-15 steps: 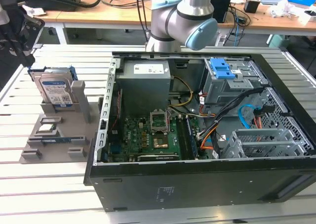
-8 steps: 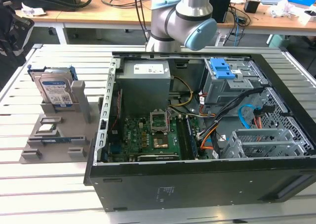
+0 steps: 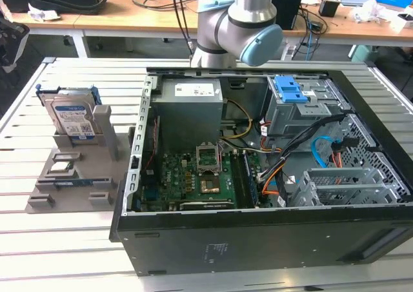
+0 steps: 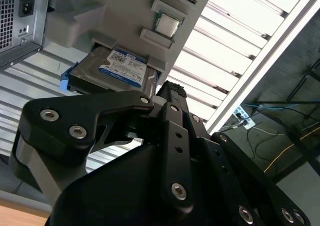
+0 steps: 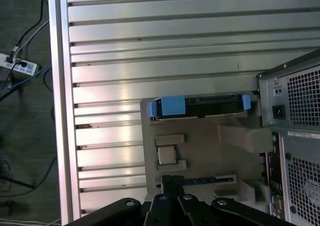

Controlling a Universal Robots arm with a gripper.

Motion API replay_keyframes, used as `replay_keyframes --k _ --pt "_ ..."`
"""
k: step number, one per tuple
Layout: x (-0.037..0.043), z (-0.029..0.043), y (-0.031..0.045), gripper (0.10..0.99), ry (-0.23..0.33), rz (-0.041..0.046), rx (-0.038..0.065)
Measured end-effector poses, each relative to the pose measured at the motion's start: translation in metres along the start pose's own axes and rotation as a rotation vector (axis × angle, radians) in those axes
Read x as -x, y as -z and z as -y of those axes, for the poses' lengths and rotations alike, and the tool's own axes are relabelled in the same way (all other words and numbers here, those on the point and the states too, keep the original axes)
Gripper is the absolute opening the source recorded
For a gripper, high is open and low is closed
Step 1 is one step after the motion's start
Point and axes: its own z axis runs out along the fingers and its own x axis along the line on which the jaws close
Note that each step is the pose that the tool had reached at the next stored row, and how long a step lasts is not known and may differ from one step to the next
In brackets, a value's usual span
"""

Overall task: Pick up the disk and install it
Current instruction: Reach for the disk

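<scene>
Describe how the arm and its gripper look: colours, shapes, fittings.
The arm is a silver-grey metal tube with thick rounded joint housings, one of them closed by a pale blue cap. In the second wrist view the gripper is matte black, built from flat linkage bars pinned together with round silver screw heads, and it narrows toward its tip.

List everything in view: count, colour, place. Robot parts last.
slatted table: one, silver, under everything
computer case: one, black, open, on the table
grey holder: one, on the table beside the case, exterior view's left
disk: one, silver with blue carrier, upright in the holder
processor chip: one, silver, in a holder recess
power-supply box: one, grey, inside the case
motherboard: one, green, on the case floor
latch plate: one, blue, atop the drive bay
arm: one, grey and light blue, beyond the case
pincer: one, black, shut, empty, apart from the disk
</scene>
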Motion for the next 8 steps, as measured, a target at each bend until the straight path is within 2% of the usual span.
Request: replay_keyframes --k 5,7,8 --pt "-0.0118 0.0009 0.0003 0.106 0.0 -0.0001 0.0" --pt "-0.012 0.0004 0.0003 0.106 0.0 0.0 -0.001" --pt "-0.0115 -0.0005 0.0002 0.106 0.0 0.0003 -0.004"
